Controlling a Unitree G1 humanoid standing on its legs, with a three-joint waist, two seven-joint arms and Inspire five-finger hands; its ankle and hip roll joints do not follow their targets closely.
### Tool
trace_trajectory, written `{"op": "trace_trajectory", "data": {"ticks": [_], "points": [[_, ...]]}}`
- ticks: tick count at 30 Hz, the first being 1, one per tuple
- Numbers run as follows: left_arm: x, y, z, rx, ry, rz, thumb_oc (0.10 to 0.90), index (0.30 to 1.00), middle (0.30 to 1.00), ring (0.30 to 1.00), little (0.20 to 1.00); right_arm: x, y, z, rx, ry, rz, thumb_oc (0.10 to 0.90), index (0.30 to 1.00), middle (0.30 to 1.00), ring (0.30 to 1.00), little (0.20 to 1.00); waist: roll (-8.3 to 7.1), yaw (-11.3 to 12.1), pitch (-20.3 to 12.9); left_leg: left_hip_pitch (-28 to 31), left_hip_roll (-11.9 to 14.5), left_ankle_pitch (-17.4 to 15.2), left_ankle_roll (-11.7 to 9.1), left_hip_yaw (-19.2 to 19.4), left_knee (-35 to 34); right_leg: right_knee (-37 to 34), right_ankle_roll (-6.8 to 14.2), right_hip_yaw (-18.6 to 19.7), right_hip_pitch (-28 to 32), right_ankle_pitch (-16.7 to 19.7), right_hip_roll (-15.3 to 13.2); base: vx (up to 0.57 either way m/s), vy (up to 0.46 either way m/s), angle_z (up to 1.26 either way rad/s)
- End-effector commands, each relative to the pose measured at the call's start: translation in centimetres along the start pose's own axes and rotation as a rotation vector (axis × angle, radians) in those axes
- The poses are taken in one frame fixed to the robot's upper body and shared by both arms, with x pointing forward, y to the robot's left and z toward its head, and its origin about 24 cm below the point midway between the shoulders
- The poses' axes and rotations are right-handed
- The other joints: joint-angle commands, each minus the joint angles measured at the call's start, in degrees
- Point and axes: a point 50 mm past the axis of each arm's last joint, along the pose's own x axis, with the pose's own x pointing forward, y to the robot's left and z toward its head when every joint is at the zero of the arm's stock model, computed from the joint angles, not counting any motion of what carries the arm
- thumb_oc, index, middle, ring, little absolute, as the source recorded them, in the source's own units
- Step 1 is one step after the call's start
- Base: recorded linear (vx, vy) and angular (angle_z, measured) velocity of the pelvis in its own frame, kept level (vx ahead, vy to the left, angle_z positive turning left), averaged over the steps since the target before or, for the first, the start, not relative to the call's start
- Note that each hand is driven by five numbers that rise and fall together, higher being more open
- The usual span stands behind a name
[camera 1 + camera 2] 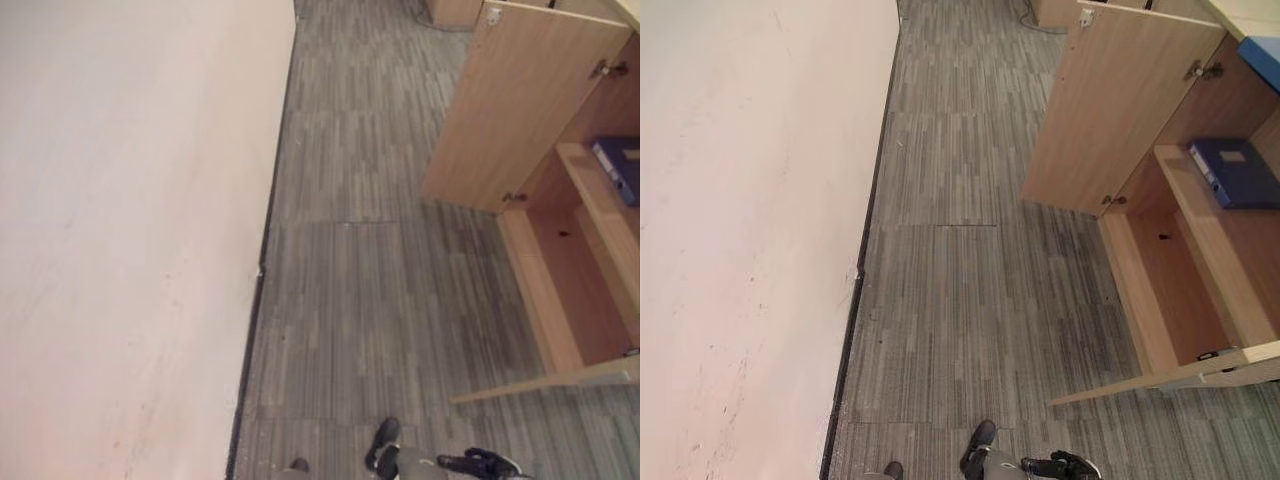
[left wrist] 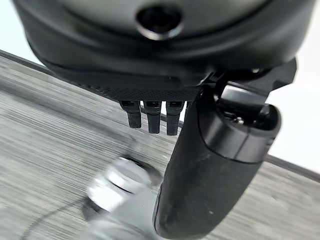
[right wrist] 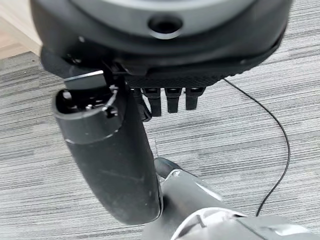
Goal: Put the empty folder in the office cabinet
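Folder (image 1: 1232,172) lies on cabinet (image 1: 1200,300) shelf, doors open; task looks done. My left robot hand (image 2: 200,165) and right robot hand (image 3: 115,160) hang relaxed, holding nothing.

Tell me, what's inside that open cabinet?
A blue folder lies flat on the shelf of the cabinet. The compartment below the shelf looks bare. The cabinet's right part runs past the picture's edge, so that stays unseen.

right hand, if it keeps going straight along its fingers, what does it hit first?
Likely the carpet floor: the right hand hangs open, holding nothing, fingers pointing down at it. Nothing else shows in that line, though depth is unclear.
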Motion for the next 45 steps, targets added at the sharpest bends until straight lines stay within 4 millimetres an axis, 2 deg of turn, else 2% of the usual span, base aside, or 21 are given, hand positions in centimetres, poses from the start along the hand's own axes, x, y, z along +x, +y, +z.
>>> {"op": "trace_trajectory", "data": {"ticks": [1, 2, 5, 7, 10, 11, 12, 14, 17, 19, 21, 26, 31, 32, 34, 36, 39, 40, 42, 43, 45], "points": [[0.0, 0.6, 0.4, 0.003, -0.024, 0.047, 0.800, 0.900, 0.900, 0.900, 0.900, 0.1, 1.5, -0.4, -0.043, 0.015, 0.033, 0.800, 0.900, 0.900, 0.900, 0.900, 0.13, 0.2, 1.6, 4.5, -4.2, 1.2, 2.8, -2.1, 0.8, -2.7, 8.0, 4.1, 3.0, -0.6, -3.7, 0.18, -0.208, 0.10], [0.0, 0.8, 0.1, 0.001, -0.014, 0.057, 0.800, 0.900, 0.900, 0.900, 0.900, 0.1, 1.8, -0.5, -0.052, 0.013, 0.044, 0.800, 0.900, 0.900, 0.900, 0.900, -0.18, 0.9, 1.7, 2.8, -5.2, 5.1, 1.3, -1.9, 7.9, -4.7, 7.0, 3.7, 6.4, -1.7, -2.1, 0.09, -0.123, 0.13], [-0.1, 1.0, -0.6, 0.004, 0.011, 0.064, 0.800, 0.900, 0.900, 0.900, 0.900, 0.1, 1.5, -0.4, -0.035, 0.008, 0.028, 0.800, 0.900, 0.900, 0.900, 0.900, -0.83, 2.4, 2.4, -3.4, -7.4, 8.7, -0.2, -1.6, 18.2, -6.8, 5.6, 3.0, 10.6, -3.1, -2.1, 0.11, -0.126, 0.00], [-0.2, 1.1, -1.0, 0.002, 0.028, 0.067, 0.800, 0.900, 0.900, 0.900, 0.900, 0.1, 1.3, -0.4, -0.027, 0.008, 0.024, 0.800, 0.900, 0.900, 0.900, 0.900, -1.15, 2.8, 2.5, -6.4, -8.1, 7.6, -0.2, -1.0, 20.5, -7.3, 5.7, 2.8, 11.7, -3.5, -2.4, 0.11, -0.062, 0.07], [-0.5, 1.6, -2.9, -0.019, 0.088, 0.090, 0.800, 0.900, 0.900, 0.900, 0.900, 0.0, 1.2, -0.6, -0.021, 0.015, 0.023, 0.800, 0.900, 0.900, 0.900, 0.900, -2.51, 3.7, 2.0, -11.9, -7.2, 1.8, 1.2, 1.6, 17.3, -8.1, 7.0, 3.6, 14.5, -4.2, -4.6, 0.25, 0.030, 0.16], [-0.7, 2.1, -3.6, -0.030, 0.109, 0.109, 0.800, 0.900, 0.900, 0.900, 0.900, 0.0, 1.1, -0.8, -0.026, 0.025, 0.021, 0.800, 0.900, 0.900, 0.900, 0.900, -2.65, 4.4, 1.7, -14.7, -4.3, 4.8, 0.7, 1.1, 11.5, -8.1, 7.9, 4.5, 15.9, -4.6, -5.6, 0.26, 0.084, 0.15], [-0.8, 2.1, -3.7, -0.031, 0.110, 0.110, 0.800, 0.900, 0.900, 0.900, 0.900, 0.0, 1.1, -0.9, -0.028, 0.027, 0.021, 0.800, 0.900, 0.900, 0.900, 0.900, -2.72, 4.5, 1.6, -13.9, -4.1, 4.9, 0.4, 1.2, 10.6, -7.9, 7.9, 4.8, 16.0, -5.1, -5.4, 0.19, 0.147, -0.10], [-0.8, 2.3, -3.7, -0.045, 0.103, 0.123, 0.800, 0.900, 0.900, 0.900, 0.900, 0.0, 0.8, -1.3, -0.032, 0.052, 0.007, 0.800, 0.900, 0.900, 0.900, 0.900, -1.96, 5.3, 1.5, -17.4, 2.1, 14.8, -1.3, -0.2, 2.2, -7.5, 8.9, 5.7, 17.3, -5.3, -6.7, 0.18, 0.179, -0.24], [-0.9, 2.4, -4.2, -0.059, 0.116, 0.132, 0.800, 0.900, 0.900, 0.900, 0.900, -0.3, 0.3, -3.4, 0.016, 0.133, -0.002, 0.800, 0.900, 0.900, 0.900, 0.900, -1.61, 5.5, 0.9, -19.0, 8.6, 19.2, -3.2, 0.3, -5.2, -6.3, 10.4, 8.4, 19.7, -7.4, -8.4, 0.40, 0.236, -0.28], [-1.1, 2.5, -5.0, -0.052, 0.144, 0.129, 0.800, 0.900, 0.900, 0.900, 0.900, -0.6, 0.2, -4.8, 0.057, 0.176, 0.000, 0.800, 0.900, 0.900, 0.900, 0.900, -0.32, 6.1, -0.5, -17.6, 10.1, 21.4, -3.5, 2.1, -8.2, -7.1, 10.9, 8.6, 21.0, -6.6, -8.4, 0.31, 0.293, -0.38], [-1.4, 2.6, -6.1, -0.045, 0.180, 0.126, 0.800, 0.900, 0.900, 0.900, 0.900, -0.7, 0.3, -5.2, 0.089, 0.185, 0.001, 0.800, 0.900, 0.900, 0.900, 0.900, 0.37, 6.6, -2.5, -15.6, 9.2, 21.8, -4.7, 1.8, -8.6, -9.5, 12.0, 8.6, 23.7, -5.3, -9.0, 0.36, 0.324, -0.44], [-1.2, 2.8, -5.3, 0.024, 0.168, 0.112, 0.800, 0.900, 0.900, 0.900, 0.900, -0.4, 1.9, -4.0, 0.071, 0.143, 0.062, 0.800, 0.900, 0.900, 0.900, 0.900, -1.94, 6.8, -3.2, -15.6, 2.7, 15.8, -2.6, 4.4, -1.7, -11.7, 14.5, 8.9, 23.2, 1.4, -15.0, 0.22, 0.268, -0.37], [-0.6, 2.6, -2.8, 0.061, 0.092, 0.102, 0.800, 0.900, 0.900, 0.900, 0.900, 0.1, 2.8, -0.9, 0.009, 0.049, 0.098, 0.800, 0.900, 0.900, 0.900, 0.900, -2.47, 7.7, -3.4, -19.7, -6.8, 7.3, 2.8, 6.6, 8.0, -8.6, 15.9, 7.4, 21.1, 9.5, -23.8, 0.19, 0.359, 0.00], [-0.7, 2.8, -3.0, 0.057, 0.096, 0.108, 0.800, 0.900, 0.900, 0.900, 0.900, 0.2, 3.3, -0.4, 0.004, 0.034, 0.115, 0.800, 0.900, 0.900, 0.900, 0.900, -1.32, 7.7, -3.6, -16.0, -9.8, 5.1, 5.0, 6.5, 6.5, -1.3, 14.9, 8.0, 19.8, 13.4, -27.8, 0.29, 0.416, -0.22], [-0.9, 3.2, -3.4, 0.055, 0.112, 0.114, 0.800, 0.900, 0.900, 0.900, 0.900, 0.1, 3.9, -0.2, -0.008, 0.027, 0.136, 0.800, 0.900, 0.900, 0.900, 0.900, -0.73, 7.7, -3.5, -11.2, -11.7, 5.1, 6.7, 6.9, 3.3, 4.3, 14.7, 7.0, 18.7, 16.6, -30.4, 0.31, 0.424, 0.01], [-0.9, 3.5, -3.7, 0.051, 0.120, 0.120, 0.800, 0.900, 0.900, 0.900, 0.900, 0.1, 4.3, -0.2, -0.015, 0.025, 0.148, 0.800, 0.900, 0.900, 0.900, 0.900, -0.84, 7.8, -3.0, -8.7, -12.2, 5.3, 7.1, 7.1, 1.2, 6.1, 15.1, 6.4, 18.4, 17.4, -30.7, 0.29, 0.249, 0.29], [-1.1, 3.8, -4.2, 0.038, 0.134, 0.124, 0.800, 0.900, 0.900, 0.900, 0.900, 0.2, 5.0, 0.5, -0.008, 0.002, 0.168, 0.800, 0.900, 0.900, 0.900, 0.900, -0.24, 8.0, -1.6, -4.0, -10.9, 5.2, 7.2, 7.8, -2.9, 5.6, 15.4, 2.6, 14.5, 15.2, -27.0, 0.23, 0.047, -0.11], [-1.2, 3.7, -4.5, 0.025, 0.144, 0.124, 0.800, 0.900, 0.900, 0.900, 0.900, 0.3, 5.1, 1.5, 0.004, -0.022, 0.170, 0.800, 0.900, 0.900, 0.900, 0.900, 0.98, 7.0, 0.0, -1.4, -10.0, 4.9, 7.0, 8.0, -3.8, 3.6, 15.7, 1.4, 9.2, 13.4, -22.8, 0.16, -0.024, -0.57], [-1.2, 3.6, -4.7, 0.019, 0.153, 0.123, 0.800, 0.900, 0.900, 0.900, 0.900, 0.3, 5.1, 2.0, 0.012, -0.034, 0.171, 0.800, 0.900, 0.900, 0.900, 0.900, 1.65, 6.3, 0.9, 0.3, -9.6, 4.4, 6.7, 8.2, -4.1, 1.0, 15.8, 1.1, 6.6, 12.7, -20.0, 0.21, -0.035, -0.73], [-1.3, 3.6, -5.1, 0.016, 0.167, 0.119, 0.800, 0.900, 0.900, 0.900, 0.900, 0.3, 5.0, 2.4, 0.025, -0.042, 0.167, 0.800, 0.900, 0.900, 0.900, 0.900, 1.58, 5.1, 1.9, 3.9, -9.6, 2.9, 6.3, 8.3, -4.7, -5.1, 16.4, -2.3, 2.7, 13.1, -14.5, 0.36, -0.125, -0.77], [-1.3, 3.7, -5.0, 0.018, 0.171, 0.123, 0.800, 0.900, 0.900, 0.900, 0.900, 0.3, 4.9, 2.3, 0.043, -0.039, 0.163, 0.800, 0.900, 0.900, 0.900, 0.900, 1.20, 4.7, 2.2, 5.5, -9.3, 1.8, 5.8, 8.3, -4.9, -9.4, 16.9, -5.6, 2.7, 14.5, -12.1, 0.29, -0.178, -0.53]]}}
